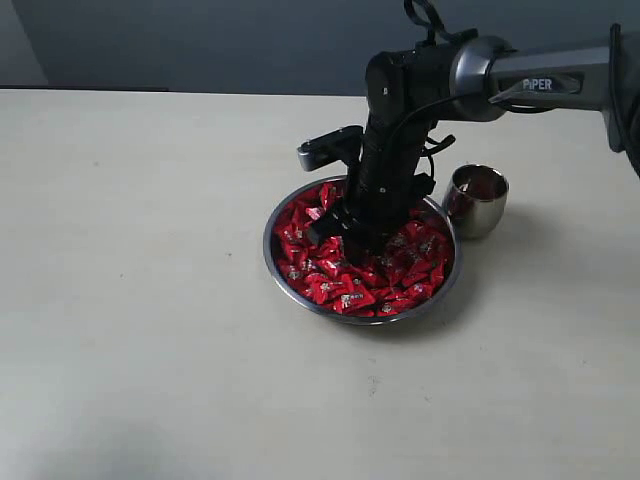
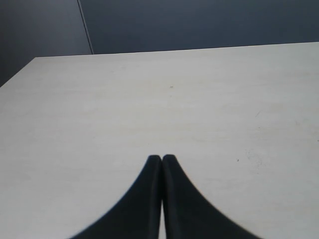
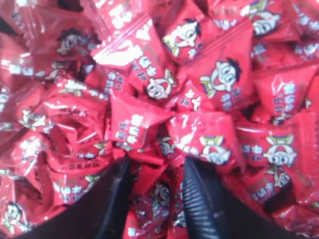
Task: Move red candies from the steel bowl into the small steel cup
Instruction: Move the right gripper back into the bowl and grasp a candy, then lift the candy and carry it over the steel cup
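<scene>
The red candies (image 3: 219, 79) look light, crinkly and slippery, so the half-open right gripper (image 3: 158, 167) should pinch the plump middle of the one between its tips.

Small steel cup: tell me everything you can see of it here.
The small, shiny, cylindrical steel cup stands upright and handleless on the pale table, just right of the wide steel bowl in the exterior view; contact between them cannot be told. Its mouth is open, its inside dark reddish, contents unclear. Nothing else touches it.
</scene>
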Controlling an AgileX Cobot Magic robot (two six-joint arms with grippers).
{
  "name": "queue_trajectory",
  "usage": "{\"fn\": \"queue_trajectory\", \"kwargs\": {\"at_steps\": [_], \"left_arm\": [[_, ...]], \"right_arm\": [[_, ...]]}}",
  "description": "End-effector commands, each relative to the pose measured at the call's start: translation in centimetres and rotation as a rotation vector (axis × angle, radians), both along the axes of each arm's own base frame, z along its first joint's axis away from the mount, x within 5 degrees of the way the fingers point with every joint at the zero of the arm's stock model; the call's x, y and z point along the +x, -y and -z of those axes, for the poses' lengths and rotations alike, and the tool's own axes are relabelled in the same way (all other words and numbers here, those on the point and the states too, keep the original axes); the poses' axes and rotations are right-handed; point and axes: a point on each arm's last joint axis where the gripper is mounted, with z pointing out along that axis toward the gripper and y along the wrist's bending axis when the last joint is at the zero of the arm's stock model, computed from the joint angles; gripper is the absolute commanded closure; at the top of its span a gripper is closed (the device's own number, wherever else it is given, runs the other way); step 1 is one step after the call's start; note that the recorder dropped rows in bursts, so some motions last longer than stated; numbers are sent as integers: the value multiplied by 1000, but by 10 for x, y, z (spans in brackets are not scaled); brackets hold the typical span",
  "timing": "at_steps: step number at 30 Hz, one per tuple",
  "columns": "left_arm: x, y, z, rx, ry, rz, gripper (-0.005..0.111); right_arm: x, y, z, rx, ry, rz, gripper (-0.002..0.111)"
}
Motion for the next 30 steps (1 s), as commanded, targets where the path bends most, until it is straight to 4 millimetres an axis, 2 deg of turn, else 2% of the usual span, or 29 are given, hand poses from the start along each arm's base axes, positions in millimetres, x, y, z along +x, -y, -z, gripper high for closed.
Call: {"fn": "queue_trajectory", "kwargs": {"at_steps": [1, 4, 10, 22, 30], "left_arm": [[0, 0, 0, 3, 10, 6, 106], [0, 0, 0, 3, 10, 6, 106], [0, 0, 0, 3, 10, 6, 106], [0, 0, 0, 3, 10, 6, 106], [0, 0, 0, 3, 10, 6, 106]], "right_arm": [[0, 2, 1, -11, -8, -3, 98], [-1, 2, 1, -16, -16, -5, 109], [-2, 3, -8, -10, -9, -6, 109], [-4, 7, -55, 42, 99, -17, 109], [9, 28, -101, -39, 377, 46, 109]]}}
